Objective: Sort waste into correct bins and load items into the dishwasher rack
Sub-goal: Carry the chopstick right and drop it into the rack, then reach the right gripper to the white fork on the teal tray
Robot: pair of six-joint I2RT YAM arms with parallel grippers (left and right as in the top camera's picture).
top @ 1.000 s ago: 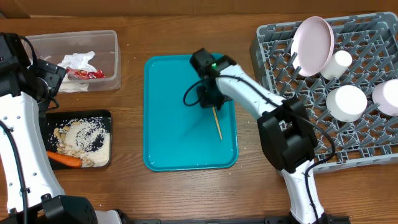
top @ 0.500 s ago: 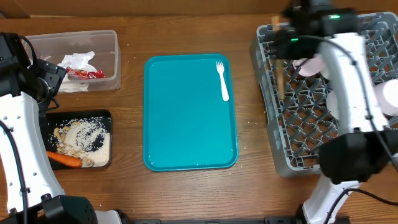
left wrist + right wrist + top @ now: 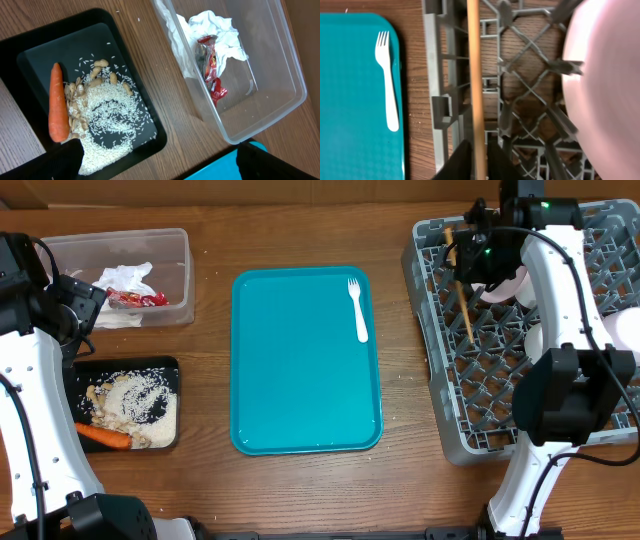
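My right gripper [image 3: 480, 258] is starting to open and let go of the thin wooden stick [image 3: 463, 298] over the left part of the grey dishwasher rack [image 3: 450, 405]. In the right wrist view the stick [image 3: 475, 75] runs up from the gripper [image 3: 479, 162], along the rack wall [image 3: 436, 75], beside the pink plate [image 3: 605, 75]. The white fork [image 3: 358, 310] lies on the teal tray [image 3: 300, 380]. My left gripper [image 3: 157, 157] is open and empty above the black tray [image 3: 30, 45] and the clear tub [image 3: 280, 60].
The tub holds white napkins [image 3: 215, 25] and a red wrapper [image 3: 212, 70]. The black tray holds a carrot [image 3: 57, 102], nuts and rice [image 3: 107, 120]. A white bowl [image 3: 625, 330] shows at the rack's right edge. My right arm hides much of the rack.
My right gripper has carried the wooden stick from the teal tray to the rack and is now starting to let go of it, higher and more tilted. The fork has come into view. The left arm has not moved.
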